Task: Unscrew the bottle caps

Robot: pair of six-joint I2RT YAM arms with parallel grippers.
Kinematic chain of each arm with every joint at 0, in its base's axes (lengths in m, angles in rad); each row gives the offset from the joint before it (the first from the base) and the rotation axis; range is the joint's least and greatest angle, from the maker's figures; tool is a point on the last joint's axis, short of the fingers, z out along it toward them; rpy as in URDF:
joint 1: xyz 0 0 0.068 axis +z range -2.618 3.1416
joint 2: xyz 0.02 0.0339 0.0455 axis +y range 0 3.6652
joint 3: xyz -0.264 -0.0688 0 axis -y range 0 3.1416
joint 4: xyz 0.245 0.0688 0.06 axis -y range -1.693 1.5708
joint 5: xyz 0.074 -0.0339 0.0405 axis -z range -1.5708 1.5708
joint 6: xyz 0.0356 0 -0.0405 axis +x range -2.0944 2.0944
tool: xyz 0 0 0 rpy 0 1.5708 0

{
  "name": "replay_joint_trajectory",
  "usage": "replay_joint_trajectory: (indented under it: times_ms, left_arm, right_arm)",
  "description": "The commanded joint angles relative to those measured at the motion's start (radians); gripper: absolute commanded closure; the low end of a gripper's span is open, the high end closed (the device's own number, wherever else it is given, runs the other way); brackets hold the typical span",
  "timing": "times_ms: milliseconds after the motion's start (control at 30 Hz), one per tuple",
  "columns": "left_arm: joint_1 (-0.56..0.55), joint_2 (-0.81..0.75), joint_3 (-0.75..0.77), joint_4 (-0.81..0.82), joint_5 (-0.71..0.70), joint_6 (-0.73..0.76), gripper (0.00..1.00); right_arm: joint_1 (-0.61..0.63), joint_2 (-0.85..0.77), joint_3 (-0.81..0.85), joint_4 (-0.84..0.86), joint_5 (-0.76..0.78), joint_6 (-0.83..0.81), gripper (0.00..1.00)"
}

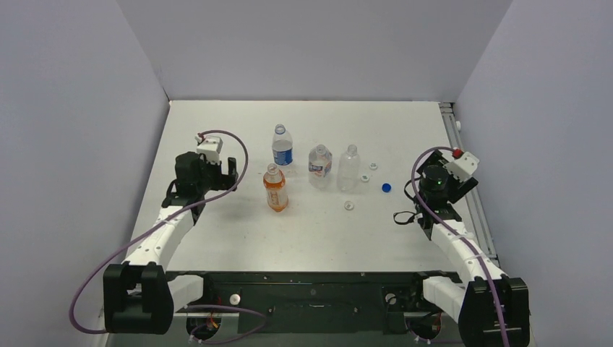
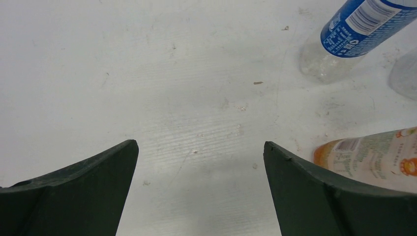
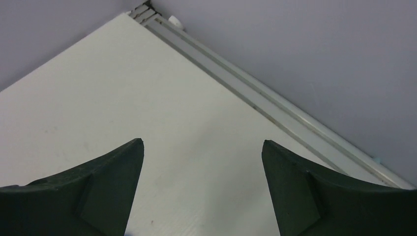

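1. From above I see four bottles standing upright near the middle of the table (image 1: 217,238). The blue-labelled bottle (image 1: 283,148) is furthest back and the orange bottle (image 1: 275,189) stands in front of it. The short bottle (image 1: 320,166) and the plain bottle (image 1: 349,168) stand side by side to their right.
2. The caps lie loose on the table, to the right of the bottles. A white cap (image 1: 374,165) and a second white cap (image 1: 365,176) sit just right of the plain bottle. A third white cap (image 1: 349,205) lies in front of that bottle, and the blue cap (image 1: 387,188) is furthest right.
3. My left gripper (image 2: 200,147) is spread wide with only bare tabletop between its fingers. It sits left of the bottle group — its wrist camera shows the orange bottle past the right-hand finger and the blue-labelled bottle further off.
4. My right gripper (image 3: 202,145) is also spread wide and holds nothing. It faces the table's far right corner, where a rail (image 3: 255,98) runs along the wall.
5. In the overhead view both grippers stand apart from the bottles and the caps.
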Motion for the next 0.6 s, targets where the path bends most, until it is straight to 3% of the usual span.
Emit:
replay_joint_trajectory:
  times_ms: [0, 267, 500, 567]
  left_arm:
    - [0.038, 0.012, -0.088, 0.287, 0.023, -0.015, 0.03]
    - [0.050, 0.177, -0.300, 0.807, 0.000, -0.093, 0.03]
    - [0.050, 0.233, -0.408, 1.064, -0.002, -0.071, 0.03]
    - [0.051, 0.271, -0.476, 1.202, 0.000, -0.068, 0.03]
  right_arm:
    - [-0.044, 0.009, -0.061, 0.312, 0.071, -0.145, 0.15]
    - [-0.070, 0.074, -0.151, 0.420, -0.054, -0.188, 0.15]
    - [-0.071, 0.145, -0.239, 0.584, -0.088, -0.197, 0.15]
    - [-0.069, 0.169, -0.248, 0.633, -0.104, -0.197, 0.15]
